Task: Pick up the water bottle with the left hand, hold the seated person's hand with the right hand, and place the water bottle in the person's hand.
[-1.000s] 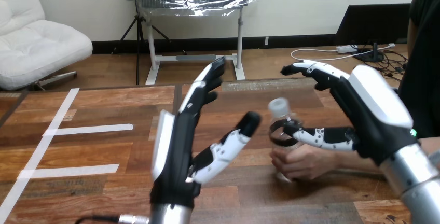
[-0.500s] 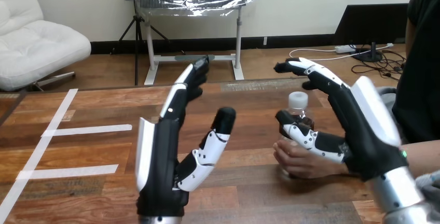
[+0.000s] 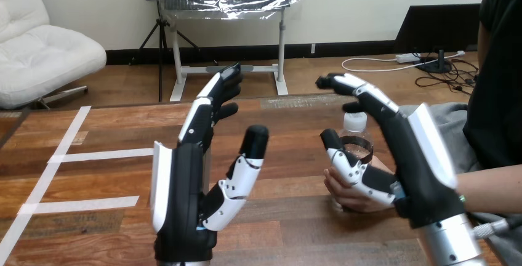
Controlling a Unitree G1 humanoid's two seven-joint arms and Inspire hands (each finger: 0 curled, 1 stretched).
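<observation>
Water bottle sitting in the person's hand, not in the robot's

Right hand is standing edge-up over the table's right side, with its fingers curving up and over to the left, and its thumb reaching out lower down; it's gripping nothing, the whole hand is spreading wide; the thumb is lying across the front of the bottle's lower part and just over the person's fingers, but I honestly cannot tell if it's touching either; the bottle's neck and white cap are poking up in the gap between that thumb and the fingers, standing upright as far as I can see; the person's hand is wrapping around the bottle's lower half, with the forearm coming in from the view's right edge; the bottle's base is hiding behind that hand, so I can't say whether it's resting on the wood.

Left hand is hanging well apart from all that, left of the view's middle, palm facing right, fingers pointing straight up and thumb angling out; it's spreading open and holding nothing.

Wooden table is running under everything; white tape strips are lying on its left part.
</observation>
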